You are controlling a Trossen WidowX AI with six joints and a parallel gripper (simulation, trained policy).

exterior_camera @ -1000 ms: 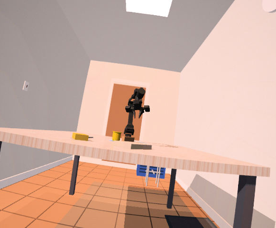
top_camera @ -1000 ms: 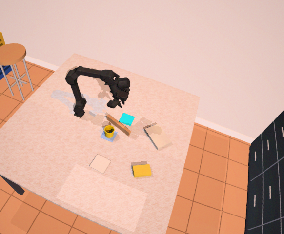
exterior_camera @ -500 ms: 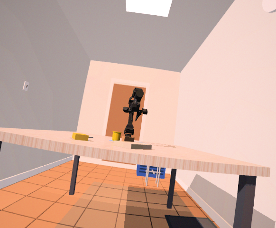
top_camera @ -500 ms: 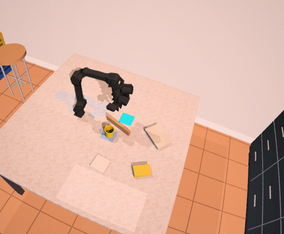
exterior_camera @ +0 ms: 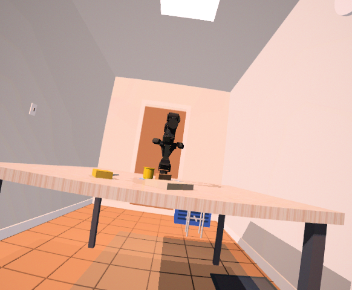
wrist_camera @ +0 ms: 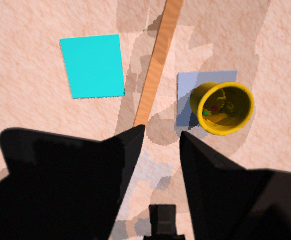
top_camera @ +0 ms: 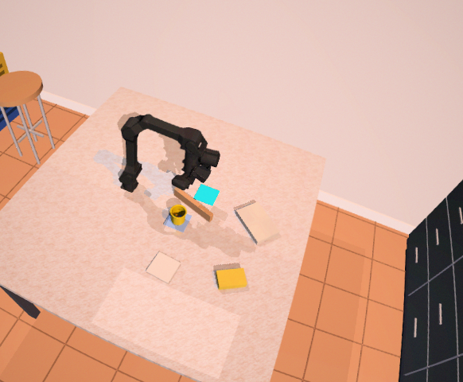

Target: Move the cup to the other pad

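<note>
1. While hovering over the table (top_camera: 67, 205) (exterior_camera: 76, 187) (wrist_camera: 15, 115), pointing the gripper (top_camera: 186, 170) (exterior_camera: 166, 156) (wrist_camera: 162, 133) downward, keeping its fingers partly open with nothing between them.
2. Standing upright on the blue pad (top_camera: 184, 226) (exterior_camera: 142, 178) (wrist_camera: 183, 95): the cup (top_camera: 178, 217) (exterior_camera: 148, 173) (wrist_camera: 200, 100), showing marbles (wrist_camera: 214, 108) inside. Lying beyond the bar (top_camera: 192, 204) (exterior_camera: 163, 176) (wrist_camera: 157, 65): the cyan pad (top_camera: 206, 194) (wrist_camera: 95, 67), probably serving as the goal.
3. Judging by this, still needing a grasp, then a lift, a crossing and a release.
4. Risking a poor approach first: aiming off to one side of the cup in the wrist view, so possibly pushing a finger into the wall or rim and tipping the marbles out. Probably calling for a sideways shift before any lowering.
5. Possibly meeting the rim from above too, through lowering with too narrow a gap; likely needing wider fingers.
6. Later, risking a knock against the bar by carrying too low, or a spill by tilting or swinging the wrist quickly.
7. Finally, risking a topple by letting go too high, or by setting the base down half off the pad.
</note>
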